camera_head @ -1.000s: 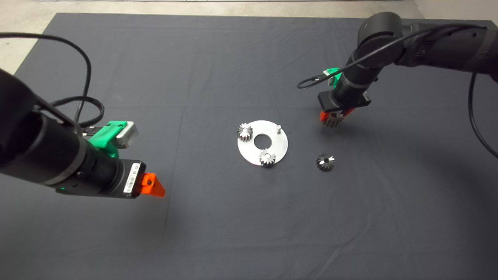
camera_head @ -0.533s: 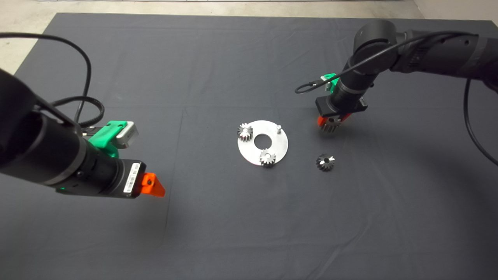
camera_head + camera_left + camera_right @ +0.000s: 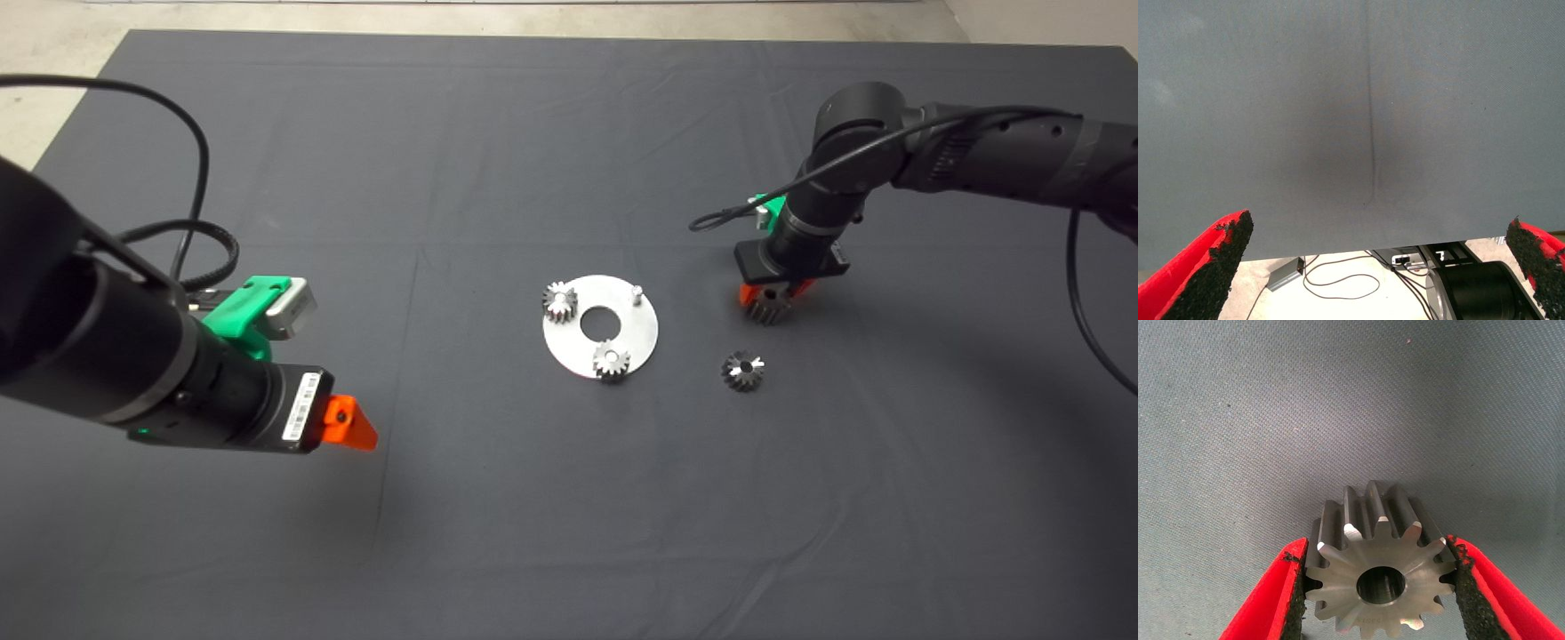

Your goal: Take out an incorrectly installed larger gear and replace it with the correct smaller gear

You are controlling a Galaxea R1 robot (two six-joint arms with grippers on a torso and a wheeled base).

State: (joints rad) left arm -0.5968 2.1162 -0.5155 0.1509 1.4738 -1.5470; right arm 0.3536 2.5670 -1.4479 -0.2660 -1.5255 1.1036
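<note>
The right gripper (image 3: 772, 305) holds the larger gear (image 3: 1379, 568) between its two red fingers (image 3: 1268, 600); the black pads press on the teeth from both sides, and the dark centre hole faces the wrist camera. The gear hangs just above the dark mat (image 3: 533, 533). The smaller gear (image 3: 743, 370) lies flat on the mat, near this gripper and on the side toward the robot. The round metal plate (image 3: 640, 342) is beside the gripper, toward the mat's centre; it carries two small gears (image 3: 559, 302) and one free pin (image 3: 637, 292). The left gripper (image 3: 1371, 267) waits well apart from the plate, its fingers wide open and holding nothing.
</note>
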